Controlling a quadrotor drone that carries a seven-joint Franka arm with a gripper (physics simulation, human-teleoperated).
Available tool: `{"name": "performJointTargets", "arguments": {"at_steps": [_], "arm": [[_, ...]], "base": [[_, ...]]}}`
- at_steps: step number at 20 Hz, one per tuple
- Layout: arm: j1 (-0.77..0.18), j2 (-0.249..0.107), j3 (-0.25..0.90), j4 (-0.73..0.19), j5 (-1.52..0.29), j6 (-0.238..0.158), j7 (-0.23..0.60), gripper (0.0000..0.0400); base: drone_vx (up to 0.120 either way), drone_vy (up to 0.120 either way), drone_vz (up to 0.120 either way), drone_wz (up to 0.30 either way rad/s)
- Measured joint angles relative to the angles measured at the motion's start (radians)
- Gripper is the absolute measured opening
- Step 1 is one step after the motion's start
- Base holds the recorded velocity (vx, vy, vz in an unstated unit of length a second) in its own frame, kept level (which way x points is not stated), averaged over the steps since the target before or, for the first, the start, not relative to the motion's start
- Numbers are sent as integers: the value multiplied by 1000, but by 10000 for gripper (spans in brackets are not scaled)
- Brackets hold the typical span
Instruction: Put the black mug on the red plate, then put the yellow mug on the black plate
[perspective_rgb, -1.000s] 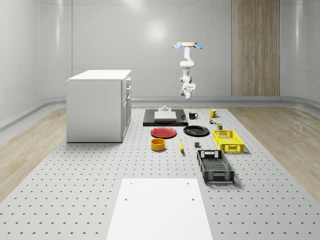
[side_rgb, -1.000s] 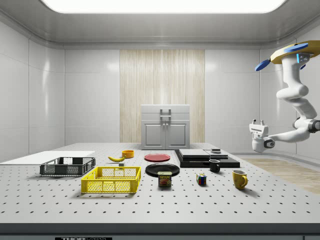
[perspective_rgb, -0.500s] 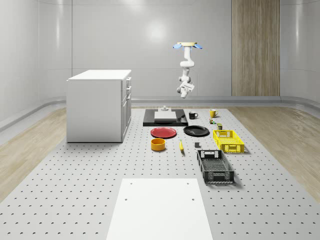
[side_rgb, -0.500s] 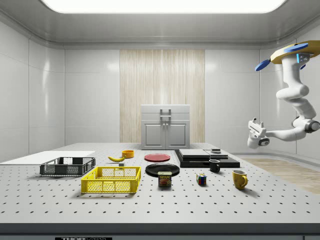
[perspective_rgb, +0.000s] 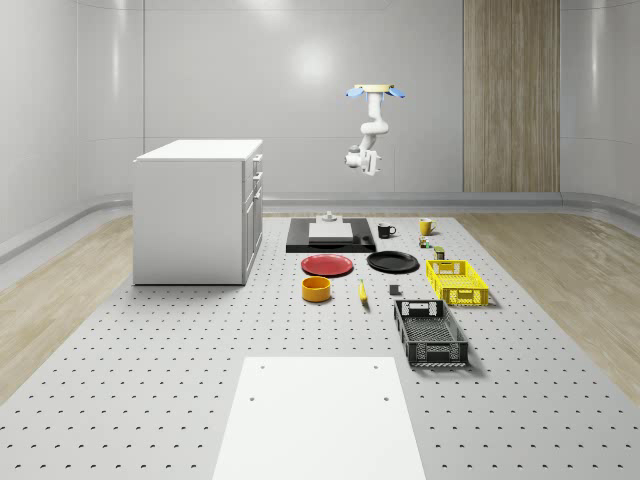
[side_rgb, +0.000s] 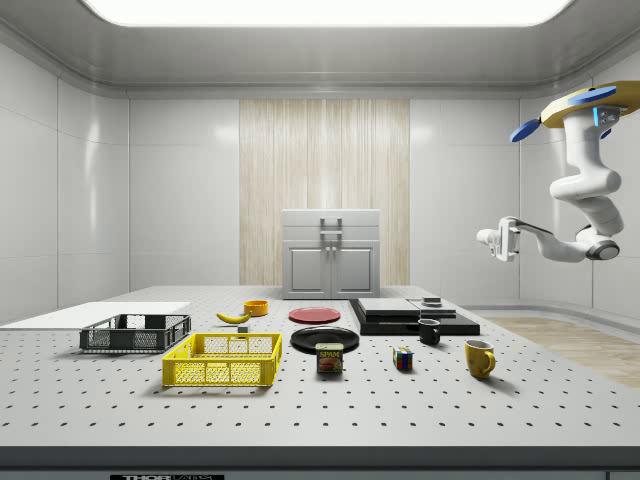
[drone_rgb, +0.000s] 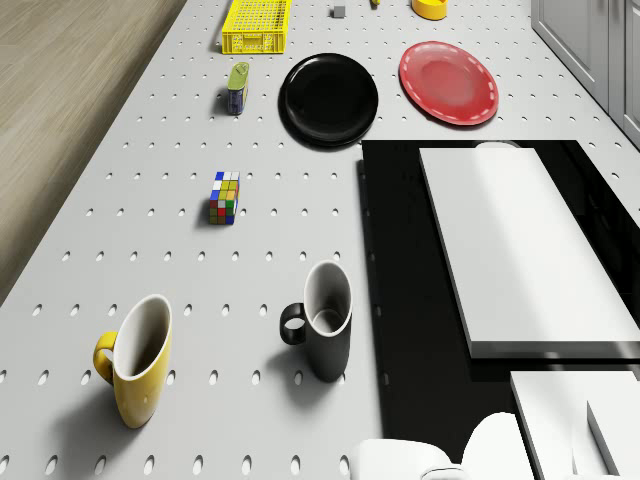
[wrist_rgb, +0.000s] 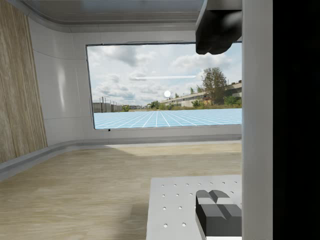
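Note:
The black mug (drone_rgb: 325, 320) stands upright on the perforated table beside the black slab; it is also in the whole-scene view (perspective_rgb: 386, 230) and the side view (side_rgb: 430, 332). The yellow mug (drone_rgb: 140, 360) stands upright a little apart from it (perspective_rgb: 425, 226). Further along the table lie the red plate (drone_rgb: 449, 82) and the black plate (drone_rgb: 329, 99), both bare. The drone (side_rgb: 585, 105) hovers high over the table's far end, above the mugs. My gripper (side_rgb: 490, 240) is open and held out level, high in the air above the mugs (perspective_rgb: 352, 157), with nothing in it.
A black slab (drone_rgb: 400, 300) carrying a white block (drone_rgb: 520, 250) lies next to the black mug. A Rubik's cube (drone_rgb: 225, 197), a can (drone_rgb: 237, 87) and a yellow crate (drone_rgb: 257, 25) sit beyond the mugs. A white cabinet (perspective_rgb: 198, 210) stands at the whole-scene view's left.
The arm has swung the gripper from pointing upward to level and higher. The drone has held its hover, and the mugs and plates have not moved.

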Motion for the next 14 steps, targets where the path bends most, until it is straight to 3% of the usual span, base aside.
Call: {"name": "performJointTargets", "arguments": {"at_steps": [3,6,10,14], "arm": [[-154,-42,148,-162,-295,-51,135,400],[-315,-81,253,-255,-495,-122,255,400],[-480,-127,341,-308,-631,-199,366,400],[-580,-165,389,-325,-684,-239,431,400]], "base": [[0,0,0,0],[0,0,0,0],[0,0,0,0],[0,0,0,0]]}}
